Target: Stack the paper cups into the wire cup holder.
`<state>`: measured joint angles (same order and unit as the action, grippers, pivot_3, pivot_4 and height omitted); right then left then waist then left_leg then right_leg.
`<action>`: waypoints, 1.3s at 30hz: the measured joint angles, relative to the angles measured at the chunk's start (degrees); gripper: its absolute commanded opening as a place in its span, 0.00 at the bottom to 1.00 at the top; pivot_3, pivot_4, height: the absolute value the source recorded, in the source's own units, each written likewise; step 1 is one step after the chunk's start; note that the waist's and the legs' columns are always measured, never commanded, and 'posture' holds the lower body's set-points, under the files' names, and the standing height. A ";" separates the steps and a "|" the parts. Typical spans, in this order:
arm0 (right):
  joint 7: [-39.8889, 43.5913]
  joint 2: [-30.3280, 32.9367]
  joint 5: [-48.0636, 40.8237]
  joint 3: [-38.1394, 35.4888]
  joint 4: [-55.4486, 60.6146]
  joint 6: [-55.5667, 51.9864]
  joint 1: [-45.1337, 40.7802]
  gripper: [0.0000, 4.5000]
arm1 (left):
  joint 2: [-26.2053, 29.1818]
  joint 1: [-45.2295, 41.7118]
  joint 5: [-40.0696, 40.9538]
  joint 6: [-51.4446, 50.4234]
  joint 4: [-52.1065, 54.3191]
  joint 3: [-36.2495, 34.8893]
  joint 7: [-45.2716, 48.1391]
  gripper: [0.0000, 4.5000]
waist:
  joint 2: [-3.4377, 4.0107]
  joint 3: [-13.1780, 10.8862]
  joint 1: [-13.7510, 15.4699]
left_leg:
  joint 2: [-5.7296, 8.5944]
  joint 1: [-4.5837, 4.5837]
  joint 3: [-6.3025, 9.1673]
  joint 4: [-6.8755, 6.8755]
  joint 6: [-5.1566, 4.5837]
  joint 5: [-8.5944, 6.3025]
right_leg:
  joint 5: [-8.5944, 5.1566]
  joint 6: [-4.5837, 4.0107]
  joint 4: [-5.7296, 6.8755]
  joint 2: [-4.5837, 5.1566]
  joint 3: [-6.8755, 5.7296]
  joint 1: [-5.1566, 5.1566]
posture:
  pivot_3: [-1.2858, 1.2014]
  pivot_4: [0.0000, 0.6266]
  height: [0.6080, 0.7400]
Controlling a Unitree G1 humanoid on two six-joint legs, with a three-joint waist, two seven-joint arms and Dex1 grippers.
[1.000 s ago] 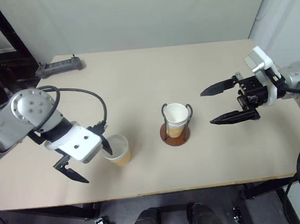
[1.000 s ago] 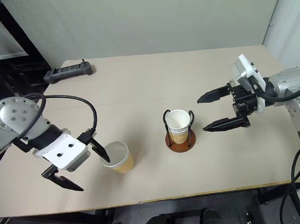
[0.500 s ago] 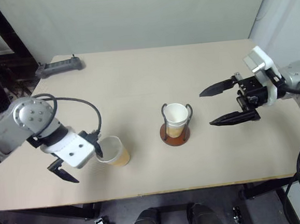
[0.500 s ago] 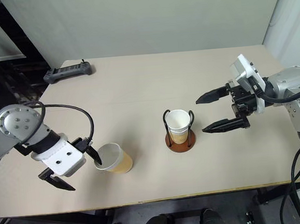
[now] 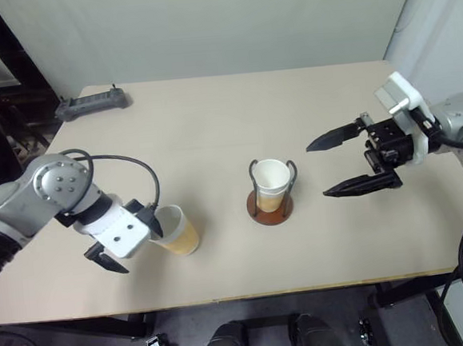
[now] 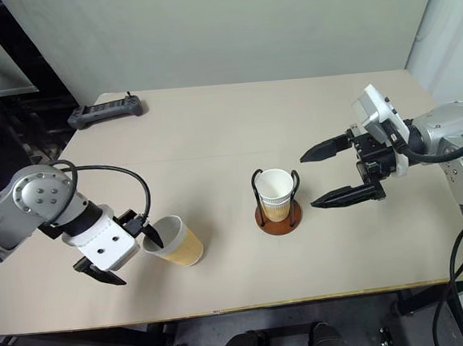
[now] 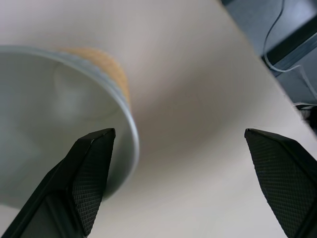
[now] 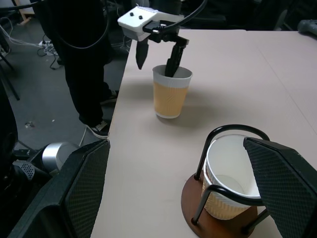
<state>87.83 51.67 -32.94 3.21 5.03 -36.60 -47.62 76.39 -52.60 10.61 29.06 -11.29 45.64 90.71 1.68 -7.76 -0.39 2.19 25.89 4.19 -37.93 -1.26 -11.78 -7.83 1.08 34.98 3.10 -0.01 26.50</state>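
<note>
Head views: a loose paper cup (image 5: 174, 232) stands on the table (image 5: 212, 126), tilted slightly, near the front-left edge. The left gripper (image 5: 129, 241) points steeply down w/ jaws wide; one finger sits inside the cup mouth, the other outside on the robot's left, so the rim wall lies between them. Nothing gripped yet. The wire cup holder (image 5: 271, 206) stands mid-table, well to the right of that cup, w/ at least one cup (image 5: 271, 183) already seated between its loops. The right gripper (image 5: 351, 160) hangs open and empty just right of the holder, pointing at it. A black controller (image 5: 91, 103) lies at the far-left corner.

Left wrist view: cup rim (image 7: 106, 94) runs between the two spread fingers, white interior beside the near finger (image 7: 91, 173); bare table beyond.

Right wrist view: holder in the foreground w/ its seated cup upright, loose cup (image 8: 171, 91) beyond, left gripper's finger dipping into it.

Judgement: the left arm is nearer the loose cup; closing on the wall is next, then a carry rightward to the holder.
</note>
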 measured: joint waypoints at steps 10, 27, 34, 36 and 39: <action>0.02 0.11 -0.04 0.00 0.31 0.01 0.62 1.00 | -4.90 1.10 -2.69 2.21 -2.17 -4.70 0.00 0.45 | 0.00 0.01 0.01 | 0.00 -0.02 0.00 0.00 -0.02 0.01 | 0.01 -0.01 0.03 0.00 0.00 0.00 | 0.52 0.24 1.00; 0.14 0.23 0.03 0.01 -0.01 1.21 0.71 1.00 | -10.28 -4.00 -6.56 4.63 -12.67 -5.41 0.03 0.01 | 0.02 0.03 0.23 | 0.01 0.03 0.00 -0.05 -0.11 0.11 | 0.07 -0.10 0.05 0.01 -0.01 -0.01 | 0.52 0.24 1.00; 0.35 0.19 0.15 0.20 -0.50 1.94 0.82 1.00 | -21.75 -16.18 -14.20 7.81 -32.26 -11.72 -2.11 0.01 | 0.00 0.03 0.39 | 0.07 0.11 -0.03 -0.12 -0.32 0.28 | 0.20 -0.18 -0.05 0.05 -0.01 -0.02 | 0.52 0.24 1.00; 0.38 0.20 0.34 0.24 -0.67 2.15 0.82 1.00 | -23.91 -18.01 -15.54 8.70 -36.21 -13.17 -3.04 0.01 | 0.00 0.03 0.39 | 0.06 0.09 -0.03 -0.10 -0.48 0.36 | 0.21 0.01 -0.06 0.05 -0.01 -0.02 | 0.52 0.24 1.00; 0.38 0.19 0.64 0.27 -1.10 2.48 0.80 1.00 | -26.28 -19.35 -17.73 9.73 -40.85 -14.57 -4.59 0.01 | 0.00 0.02 0.39 | 0.02 0.08 -0.02 -0.07 -0.63 0.42 | 0.24 0.28 -0.05 0.03 -0.01 0.00 | 0.52 0.24 1.00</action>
<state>88.21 51.86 -32.30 3.48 3.93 -34.12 -46.81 50.11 -71.95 -7.11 38.80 -52.14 31.08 86.13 1.67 -7.74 0.00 2.21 25.96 4.17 -38.01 -1.89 -11.36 -7.59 1.35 34.92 3.13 -0.02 26.50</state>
